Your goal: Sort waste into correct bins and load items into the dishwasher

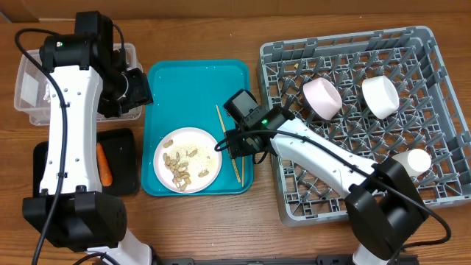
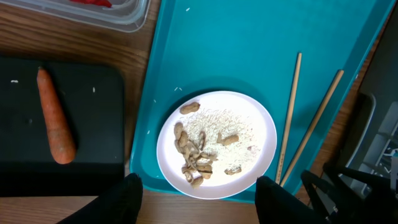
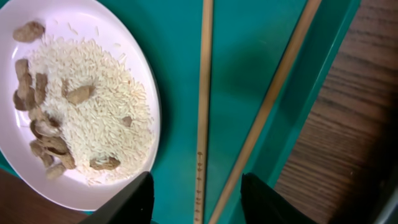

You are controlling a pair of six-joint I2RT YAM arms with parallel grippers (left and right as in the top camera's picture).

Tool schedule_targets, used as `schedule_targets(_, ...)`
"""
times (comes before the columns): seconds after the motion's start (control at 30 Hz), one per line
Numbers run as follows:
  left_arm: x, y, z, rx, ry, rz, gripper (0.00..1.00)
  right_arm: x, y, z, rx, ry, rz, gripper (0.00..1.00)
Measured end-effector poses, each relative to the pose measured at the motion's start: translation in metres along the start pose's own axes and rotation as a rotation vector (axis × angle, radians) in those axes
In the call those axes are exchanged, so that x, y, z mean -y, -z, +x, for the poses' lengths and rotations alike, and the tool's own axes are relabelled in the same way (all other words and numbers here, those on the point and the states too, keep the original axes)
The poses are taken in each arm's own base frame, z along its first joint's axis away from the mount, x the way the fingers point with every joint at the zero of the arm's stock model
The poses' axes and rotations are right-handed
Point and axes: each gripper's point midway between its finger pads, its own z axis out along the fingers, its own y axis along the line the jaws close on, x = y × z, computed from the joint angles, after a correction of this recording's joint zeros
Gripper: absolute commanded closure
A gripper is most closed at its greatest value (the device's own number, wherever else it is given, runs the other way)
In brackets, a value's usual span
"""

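A white plate [image 1: 188, 160] of rice and peanut shells [image 2: 193, 158] lies on the teal serving tray [image 1: 195, 81]. Two chopsticks [image 1: 229, 147] lie beside it near the tray's right rim. My right gripper [image 3: 198, 199] stands open low over them, with both chopsticks [image 3: 204, 93] between its fingers [image 3: 127, 202]. My left gripper [image 2: 199, 199] hangs open and empty, high near the tray's left rim. The carrot [image 2: 55, 118] lies in the black tray [image 2: 93, 81]. The clear tub [image 2: 124, 15] holds something red. The grey rack [image 1: 441, 110] holds a pink bowl [image 1: 322, 98], a white bowl [image 1: 380, 96] and a white cup [image 1: 416, 160].
The left arm's white link [image 1: 70, 125] stretches over the tub and black tray [image 1: 125, 143] at the table's left. Bare wooden table [image 1: 221, 221] runs along the front. The rack's left wall [image 1: 266, 96] stands close to the tray's right rim.
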Motion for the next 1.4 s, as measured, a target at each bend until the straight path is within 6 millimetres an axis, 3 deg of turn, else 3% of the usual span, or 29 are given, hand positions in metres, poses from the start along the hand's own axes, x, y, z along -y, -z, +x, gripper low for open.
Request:
schedule_targets(0.23, 0.0, 0.0, -0.002, 0.007, -0.001, 0.002, 0.39, -0.006, -0.001, -0.003, 0.022, 0.035, 0.0, 0.54)
schedule_targets(0.4, 0.0, 0.0, -0.002, 0.008, -0.001, 0.002, 0.39, -0.017, -0.015, 0.009, -0.004, 0.103, 0.013, 0.53)
schedule_targets(0.57, 0.0, 0.0, -0.002, 0.007, -0.001, 0.002, 0.39, -0.008, -0.038, 0.017, -0.043, 0.118, 0.067, 0.53)
schedule_targets(1.13, 0.0, 0.0, -0.002, 0.007, -0.001, 0.002, 0.39, -0.007, -0.052, 0.013, -0.033, 0.146, 0.066, 0.54)
schedule_targets(1.3, 0.0, 0.0, -0.002, 0.008, -0.001, 0.001, 0.39, -0.007, -0.061, 0.012, -0.033, 0.141, 0.066, 0.62)
schedule_targets(1.4, 0.0, 0.0, -0.002, 0.007, -0.001, 0.002, 0.39, -0.007, -0.063, 0.01, -0.027, 0.135, 0.063, 0.77)
